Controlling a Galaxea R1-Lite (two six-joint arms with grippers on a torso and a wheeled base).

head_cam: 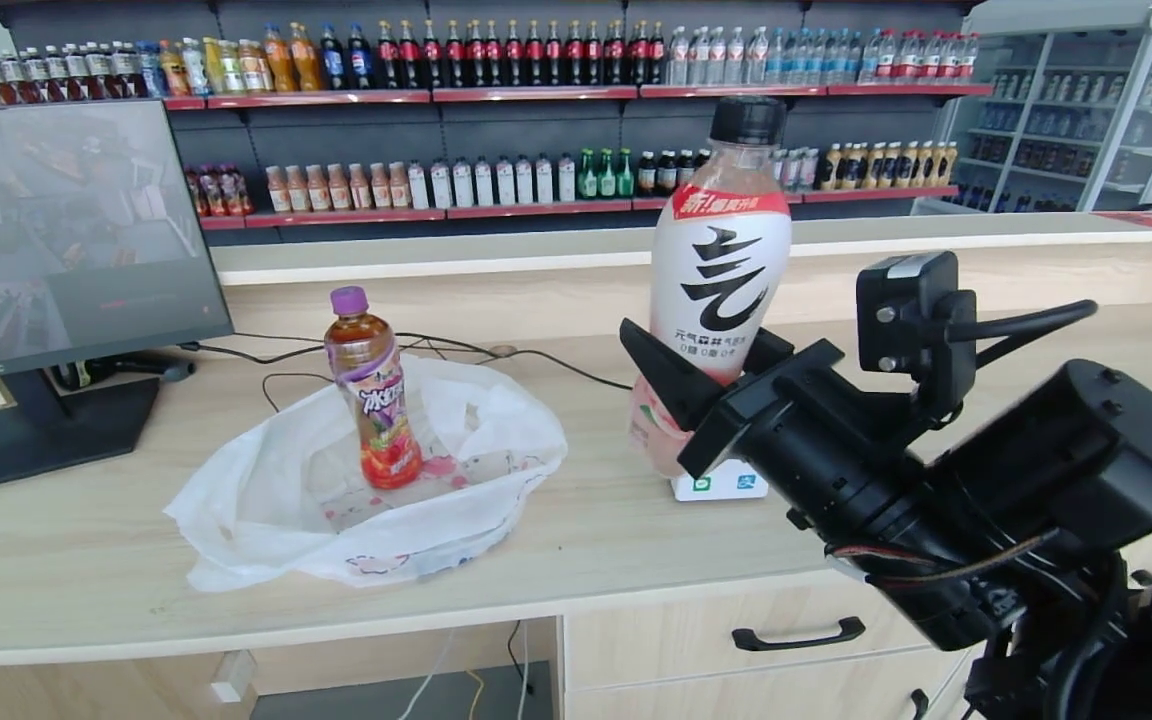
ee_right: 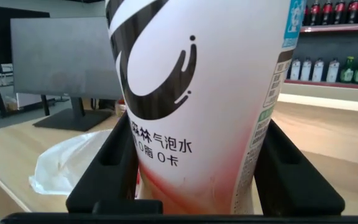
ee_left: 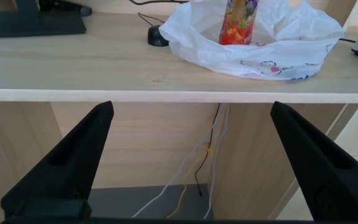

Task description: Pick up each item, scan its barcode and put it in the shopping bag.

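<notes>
The light wooden counter (head_cam: 86,560) carries a white plastic shopping bag (head_cam: 266,500) near its middle. At 9 o'clock from the bag stands a monitor (head_cam: 66,230) on a black stand (head_cam: 46,425). A small white box (head_cam: 726,485) sits at 3 o'clock, and black cables (head_cam: 456,348) trail at 12 o'clock.

The right arm (head_cam: 1086,480) is matte black, its bulky rounded housings dotted with small screws. A boxy black camera module (head_cam: 911,310) with a silver top plate sits on it, trailing a thick black cable (head_cam: 1031,320); thin red wires (head_cam: 866,553) run beside the wrist. The left gripper (ee_left: 191,109) has black, wedge-shaped fingers (ee_left: 73,155).
</notes>
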